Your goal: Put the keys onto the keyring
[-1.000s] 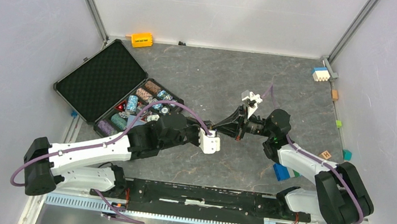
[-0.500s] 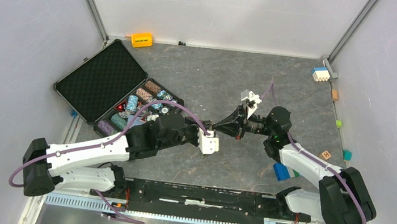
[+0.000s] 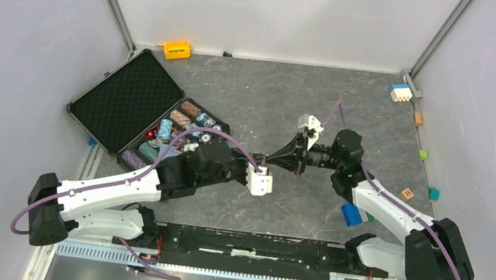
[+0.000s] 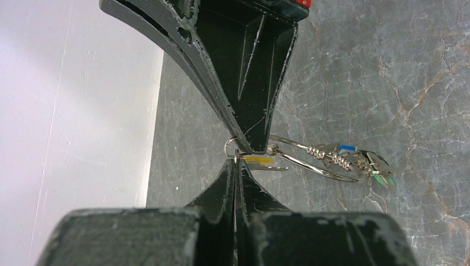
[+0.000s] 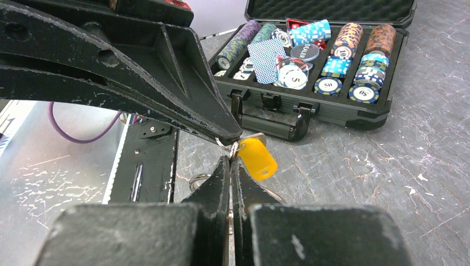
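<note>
My two grippers meet tip to tip above the middle of the table. My left gripper is shut on the small ring of a silver key with a yellow tag. My right gripper is shut on the wire keyring, which hangs beside its tip. A key with a blue tag and one with a green tag hang on that keyring. Part of the keyring loop shows behind my right fingers. The keys are too small to see in the top view.
An open black case of poker chips lies at the left. An orange-yellow block sits at the back wall. A blue-and-white brick stack is at the back right, a blue brick beside my right arm, small cubes along the right edge.
Both grippers, still tip to tip, have shifted slightly to the left and toward the near edge. Both have stayed shut.
</note>
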Action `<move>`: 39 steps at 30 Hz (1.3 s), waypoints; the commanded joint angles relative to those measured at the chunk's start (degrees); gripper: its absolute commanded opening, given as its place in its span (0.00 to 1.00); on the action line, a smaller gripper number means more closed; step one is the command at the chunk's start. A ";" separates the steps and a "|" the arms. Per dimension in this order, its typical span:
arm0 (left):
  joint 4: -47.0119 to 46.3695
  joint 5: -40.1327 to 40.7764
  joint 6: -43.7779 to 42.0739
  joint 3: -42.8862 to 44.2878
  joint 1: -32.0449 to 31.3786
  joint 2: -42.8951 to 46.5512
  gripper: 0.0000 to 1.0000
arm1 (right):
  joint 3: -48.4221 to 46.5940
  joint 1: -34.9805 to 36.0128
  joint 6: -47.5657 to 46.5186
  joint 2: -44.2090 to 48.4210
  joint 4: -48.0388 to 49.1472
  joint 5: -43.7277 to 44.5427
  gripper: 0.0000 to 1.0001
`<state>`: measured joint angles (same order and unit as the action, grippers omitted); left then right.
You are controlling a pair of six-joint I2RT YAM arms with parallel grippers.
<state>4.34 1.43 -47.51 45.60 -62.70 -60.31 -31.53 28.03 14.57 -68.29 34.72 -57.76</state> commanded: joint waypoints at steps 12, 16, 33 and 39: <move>0.75 0.22 -3.37 1.47 0.17 -0.10 0.02 | -3.03 -0.28 0.01 2.13 4.09 -5.88 0.00; 1.68 0.70 -3.62 2.03 0.13 -0.31 0.02 | -3.09 -0.26 -1.13 2.32 3.20 -6.28 0.00; 0.39 -0.60 -0.48 4.04 0.30 -0.92 0.02 | -8.82 -0.26 -17.99 1.64 -19.06 -0.27 0.00; -0.64 0.25 -0.91 3.03 0.37 -0.98 0.02 | -8.10 -0.26 -18.86 1.84 -19.21 -0.17 0.02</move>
<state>5.39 2.28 -49.21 47.07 -62.70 -61.56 -37.82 27.97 -2.35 -66.70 15.35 -58.78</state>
